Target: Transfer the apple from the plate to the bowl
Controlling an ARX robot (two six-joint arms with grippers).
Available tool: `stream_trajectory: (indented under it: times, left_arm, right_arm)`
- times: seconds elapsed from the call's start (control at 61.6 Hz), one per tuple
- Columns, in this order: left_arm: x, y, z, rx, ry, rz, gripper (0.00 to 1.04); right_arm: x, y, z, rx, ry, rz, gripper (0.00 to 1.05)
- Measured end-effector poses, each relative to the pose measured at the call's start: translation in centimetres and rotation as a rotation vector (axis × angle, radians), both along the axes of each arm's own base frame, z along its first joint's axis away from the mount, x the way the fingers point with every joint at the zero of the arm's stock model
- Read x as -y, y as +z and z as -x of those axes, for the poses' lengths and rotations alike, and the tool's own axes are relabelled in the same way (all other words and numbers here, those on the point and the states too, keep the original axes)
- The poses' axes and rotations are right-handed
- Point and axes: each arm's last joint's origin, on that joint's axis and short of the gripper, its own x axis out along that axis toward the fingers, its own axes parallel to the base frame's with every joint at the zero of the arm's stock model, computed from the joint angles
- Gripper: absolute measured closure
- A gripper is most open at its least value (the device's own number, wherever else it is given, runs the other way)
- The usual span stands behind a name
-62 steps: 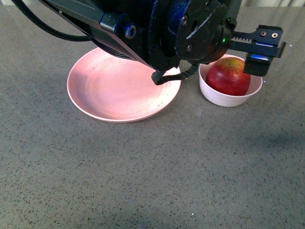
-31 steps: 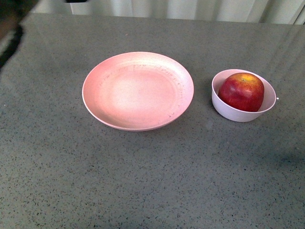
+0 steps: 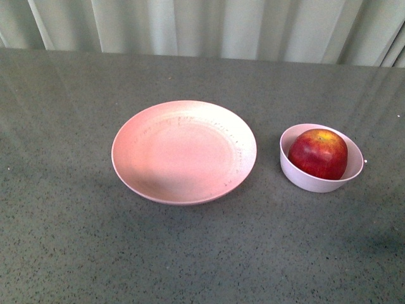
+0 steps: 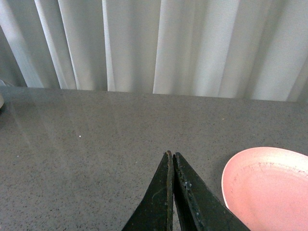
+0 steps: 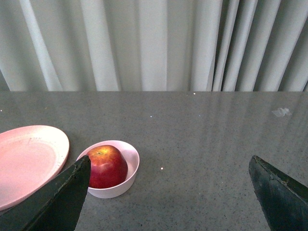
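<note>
You're looking at a grey, finely speckled stone-like table with pale pleated curtains behind it. The apple, round, glossy and dark red with a yellow-orange patch at its top, sits inside the bowl, a small, deep, smooth pinkish-white one that is only just wider than the fruit. Just beside the bowl lies the plate, wide, shallow and matte pink, with a raised rim and faint dark specks (nothing rests on it).

Your left gripper has its dark tapered fingers pressed together on nothing, raised well above the table. Your right gripper is spread wide, its fingers apart, with the apple and bowl ahead of it and untouched.

You'll find no readable writing or labels anywhere.
</note>
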Motion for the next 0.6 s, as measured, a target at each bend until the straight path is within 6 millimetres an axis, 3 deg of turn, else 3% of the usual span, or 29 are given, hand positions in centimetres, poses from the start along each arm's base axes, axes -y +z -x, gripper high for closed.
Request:
stream_trajectory:
  times: [0.227, 0.601]
  left_arm:
    - [-1.7, 0.1, 3.0, 0.0, 0.004, 0.001, 1.03]
    - [-3.1, 0.4, 5.2, 0.01, 0.002, 0.0, 1.03]
  right_arm:
    - [0.0, 0.0, 0.0, 0.0, 0.0, 0.0, 0.09]
    - [0.0, 0.0, 0.0, 0.0, 0.0, 0.0, 0.09]
